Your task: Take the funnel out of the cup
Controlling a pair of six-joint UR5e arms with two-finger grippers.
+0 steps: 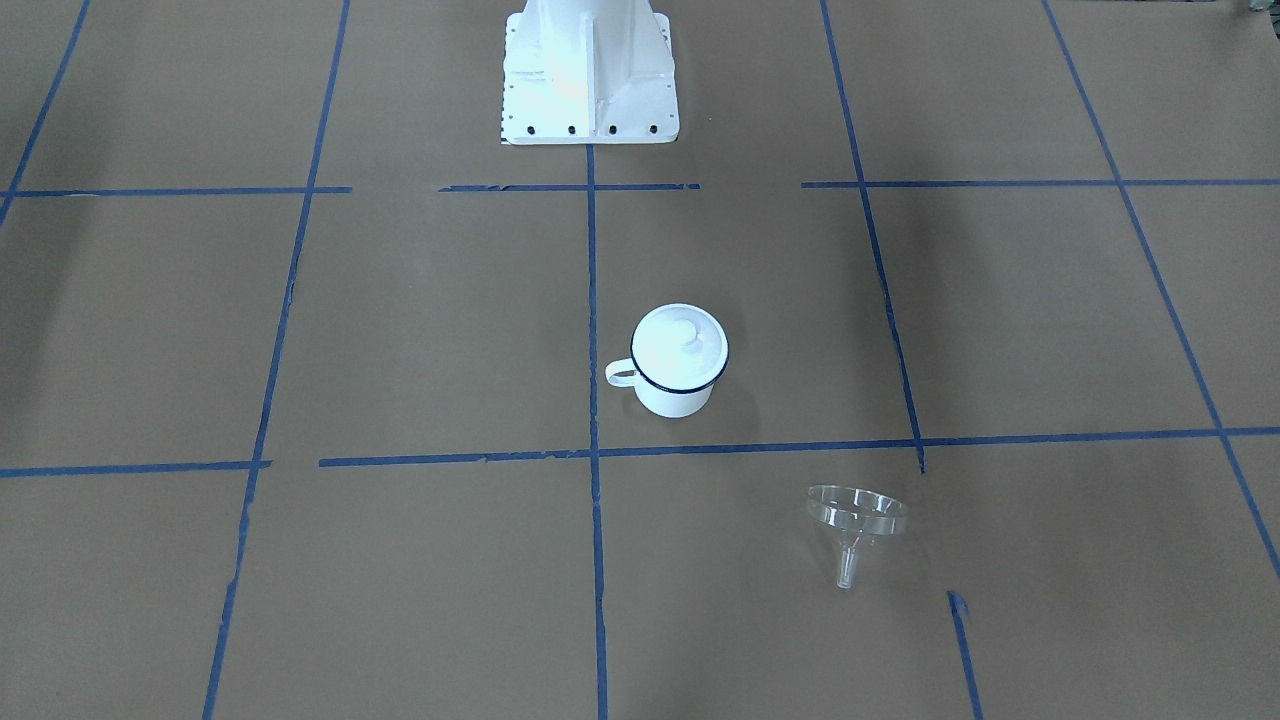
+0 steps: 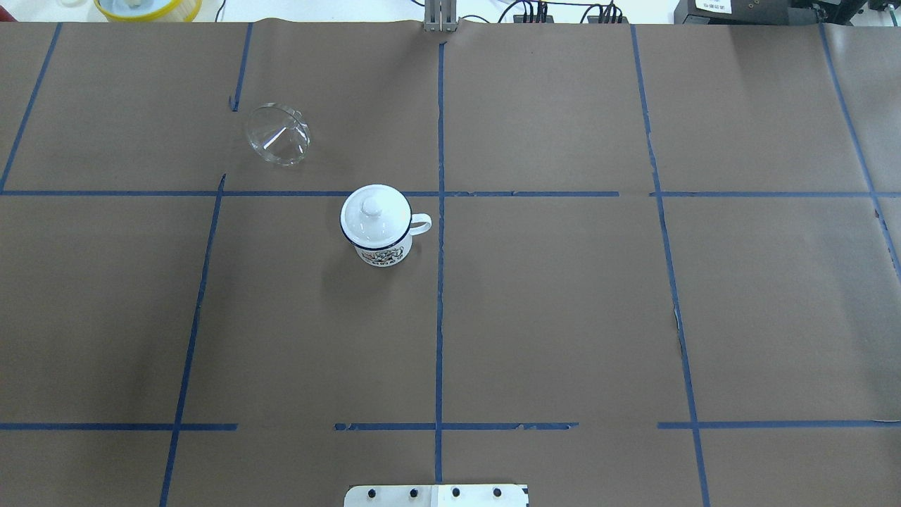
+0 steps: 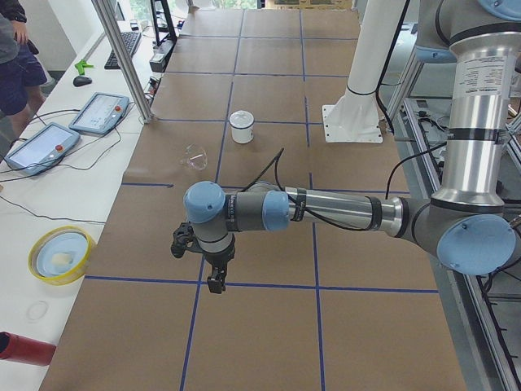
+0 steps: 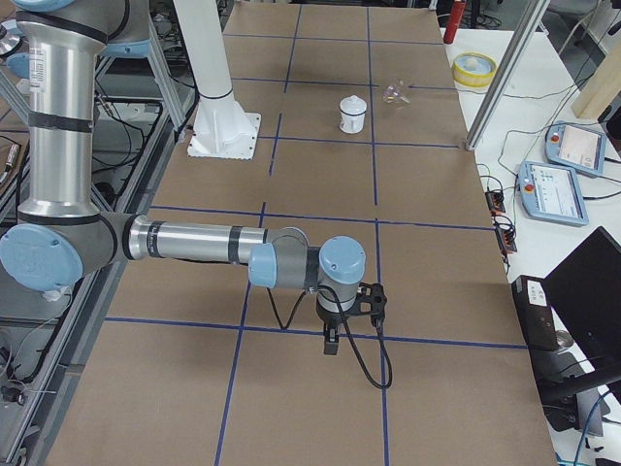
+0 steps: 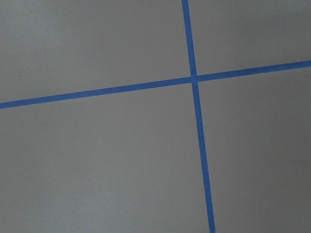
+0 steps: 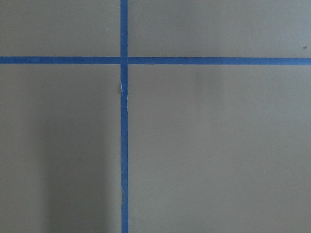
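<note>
- Lying on its side on the brown-papered table (image 2: 563, 317), the funnel (image 2: 279, 134) is out of the cup (image 2: 376, 236) and well apart from it, on the robot's left half, with a blue tape line (image 2: 310, 193) between the two.
- The cup stands upright just left of the centre tape line, capped by a white knobbed lid (image 1: 680, 343), its handle pointing toward that line.
- The left gripper (image 3: 216, 281) hangs over the table's left end, far from both objects; its fingers are parted.
- The right gripper (image 4: 332, 342) hangs over the opposite end; its fingers are parted too.
- Both wrist cameras show only paper and crossed tape.
</note>
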